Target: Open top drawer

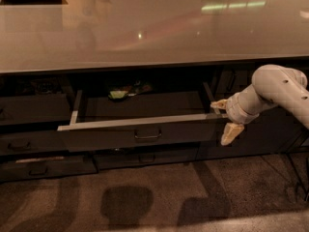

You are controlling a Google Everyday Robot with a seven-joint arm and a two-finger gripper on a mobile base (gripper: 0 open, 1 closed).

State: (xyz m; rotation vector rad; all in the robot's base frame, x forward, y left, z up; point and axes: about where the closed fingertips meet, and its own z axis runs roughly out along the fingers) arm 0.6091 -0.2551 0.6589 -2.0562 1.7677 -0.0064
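Note:
The top drawer [140,134] stands pulled out from under the counter, its dark grey front carrying a small loop handle [147,135] at the middle. A pale rim runs along its top edge, and a green item [117,94] lies at the back inside. My gripper [226,120] sits at the drawer's right end, at the front corner, on a white arm reaching in from the right. Its two tan fingers are spread apart, one above the rim and one below, with the rim between them.
A glossy beige countertop [154,28] overhangs the drawers. Shut grey drawer fronts [34,110] sit to the left and below. Dark cabinet panels stand behind my arm at the right. Shadows fall on the speckled floor in front.

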